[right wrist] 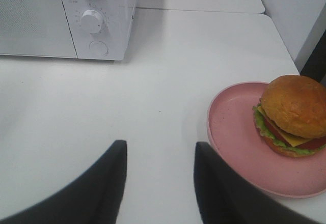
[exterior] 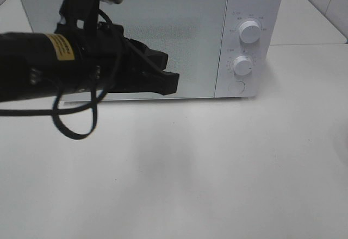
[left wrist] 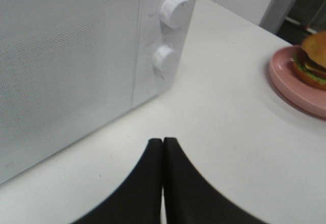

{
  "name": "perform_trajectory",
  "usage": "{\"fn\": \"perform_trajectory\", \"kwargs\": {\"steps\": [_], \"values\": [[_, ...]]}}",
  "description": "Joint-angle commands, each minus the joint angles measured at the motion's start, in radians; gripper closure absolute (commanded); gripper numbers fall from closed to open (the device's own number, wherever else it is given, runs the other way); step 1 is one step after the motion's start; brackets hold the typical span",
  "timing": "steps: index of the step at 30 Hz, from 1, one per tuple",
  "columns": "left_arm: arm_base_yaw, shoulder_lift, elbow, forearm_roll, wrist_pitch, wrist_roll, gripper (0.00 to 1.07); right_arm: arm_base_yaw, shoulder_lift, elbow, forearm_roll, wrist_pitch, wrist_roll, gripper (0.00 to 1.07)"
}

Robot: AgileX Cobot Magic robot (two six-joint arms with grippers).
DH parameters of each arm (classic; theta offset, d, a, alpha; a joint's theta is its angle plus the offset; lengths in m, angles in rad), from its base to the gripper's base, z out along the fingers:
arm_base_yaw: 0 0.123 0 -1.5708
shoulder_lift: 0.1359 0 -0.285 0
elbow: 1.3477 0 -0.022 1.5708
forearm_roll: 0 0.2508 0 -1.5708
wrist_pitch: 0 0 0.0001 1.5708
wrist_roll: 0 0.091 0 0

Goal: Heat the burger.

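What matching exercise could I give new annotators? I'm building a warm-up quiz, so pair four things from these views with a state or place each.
Column one:
1. burger
2. microwave
3. left end effector
4. right end effector

Column two:
A. door closed
B. jaws apart, holding nothing
C. on the pink plate
D. jaws pressed together, holding nothing

Pairs: 1-C, 2-A, 3-D, 4-B

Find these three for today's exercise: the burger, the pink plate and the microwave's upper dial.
burger (right wrist: 295, 107), right wrist view, on the top bun.
pink plate (right wrist: 237, 132), right wrist view, on its bare inner surface beside the burger.
upper dial (exterior: 249, 31), exterior high view, on the knob's face.
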Motion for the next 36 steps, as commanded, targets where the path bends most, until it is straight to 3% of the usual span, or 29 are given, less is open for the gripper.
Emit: {"fn": "perform_trajectory", "kwargs": {"steps": [1, 8, 20, 21, 22, 23, 24, 25, 26, 27, 30, 32, 35, 36], "values": [[-0.006, -0.124, -0.087, -0.009, 0.362, 0.003, 1.07, 0.0, -0.025, 0.001, -0.001, -0.008, 0.0, 0.62], [-0.006, -0.217, -0.137, -0.009, 0.657, 0.003, 1.07, 0.0, -0.025, 0.001, -0.001, -0.008, 0.0, 0.62], [0.028, -0.225, -0.137, 0.0, 0.744, -0.065, 1.03, 0.0, -0.025, 0.001, -0.001, -0.008, 0.0, 0.62], [0.037, -0.225, -0.137, 0.002, 0.755, -0.069, 0.98, 0.0, -0.025, 0.001, -0.001, -0.008, 0.0, 0.62], [0.06, -0.225, -0.137, 0.01, 0.787, -0.069, 0.84, 0.0, -0.025, 0.001, -0.001, -0.008, 0.0, 0.62], [0.06, -0.225, -0.137, 0.01, 0.787, -0.069, 0.84, 0.0, -0.025, 0.001, -0.001, -0.008, 0.0, 0.62], [0.086, -0.225, -0.136, 0.03, 0.812, -0.068, 0.57, 0.0, -0.025, 0.001, -0.001, -0.008, 0.0, 0.62], [0.101, -0.225, -0.136, 0.043, 0.828, -0.069, 0.41, 0.0, -0.025, 0.001, -0.001, -0.008, 0.0, 0.62], [0.101, -0.225, -0.136, 0.043, 0.828, -0.069, 0.41, 0.0, -0.025, 0.001, -0.001, -0.008, 0.0, 0.62], [0.122, -0.225, -0.136, 0.076, 0.849, -0.069, 0.19, 0.0, -0.025, 0.001, -0.001, -0.008, 0.0, 0.62], [0.151, -0.225, -0.136, 0.115, 0.873, -0.069, 0.1, 0.0, -0.025, 0.001, -0.001, -0.008, 0.0, 0.62], [0.166, -0.225, -0.136, 0.115, 0.879, -0.069, 0.1, 0.0, -0.025, 0.001, -0.001, -0.008, 0.0, 0.62], [0.279, -0.227, -0.136, 0.118, 0.921, -0.067, 0.1, 0.0, -0.025, 0.001, -0.001, -0.008, 0.0, 0.62], [0.279, -0.227, -0.136, 0.118, 0.921, -0.067, 0.1, 0.0, -0.025, 0.001, -0.001, -0.008, 0.0, 0.62]]}}
